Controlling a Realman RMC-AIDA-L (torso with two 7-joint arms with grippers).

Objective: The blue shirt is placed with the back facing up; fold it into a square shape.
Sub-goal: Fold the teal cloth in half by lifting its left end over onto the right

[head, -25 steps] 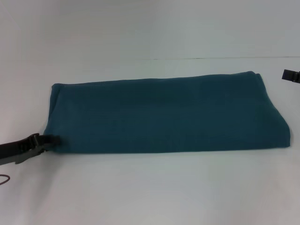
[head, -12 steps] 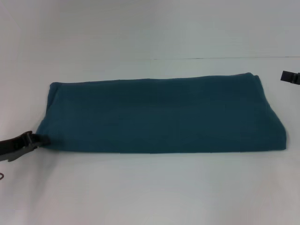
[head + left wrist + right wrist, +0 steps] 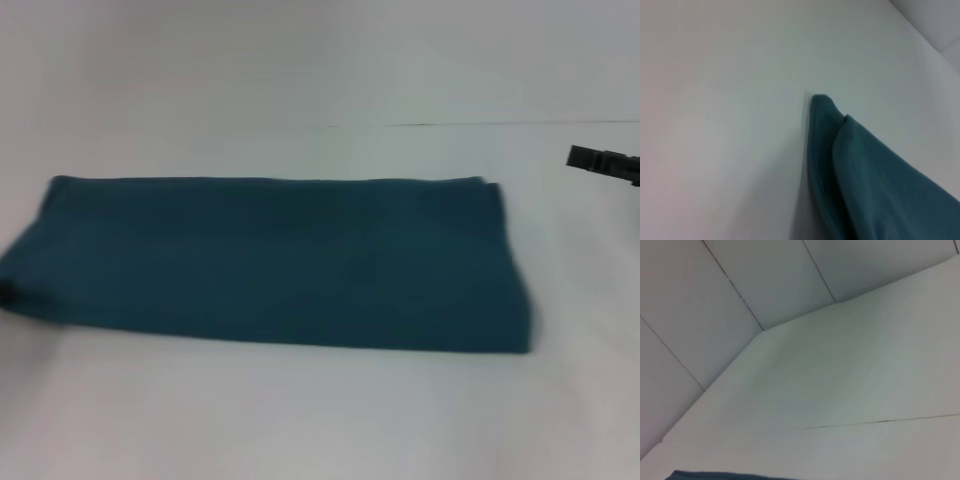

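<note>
The blue shirt (image 3: 270, 260) lay flat on the white table (image 3: 300, 420) as a long, folded band of soft, matte teal fabric, smooth on top with no lettering showing. Its long axis ran left to right across the table, one short end reaching the left edge of my head view, the other ending in a rounded fold right of centre. The far long edge looked straight; the near edge slanted slightly nearer toward the right. The right end had a thick, doubled look.

From my left wrist, a corner of the shirt (image 3: 850, 165) showed as two soft layers, one lapped over the other, tapering to a blunt tip on the plain table surface (image 3: 720, 125). My left pincer appeared only as a dark speck (image 3: 6, 292) at the shirt's left near corner; whether it was clamped or parted, I cannot tell.

My right pincer (image 3: 580, 158) hung at the far right, well apart from the shirt, touching nothing, its fingers wide apart. My right wrist view caught only a sliver of teal (image 3: 715, 475) below pale wall panels (image 3: 740, 300).
</note>
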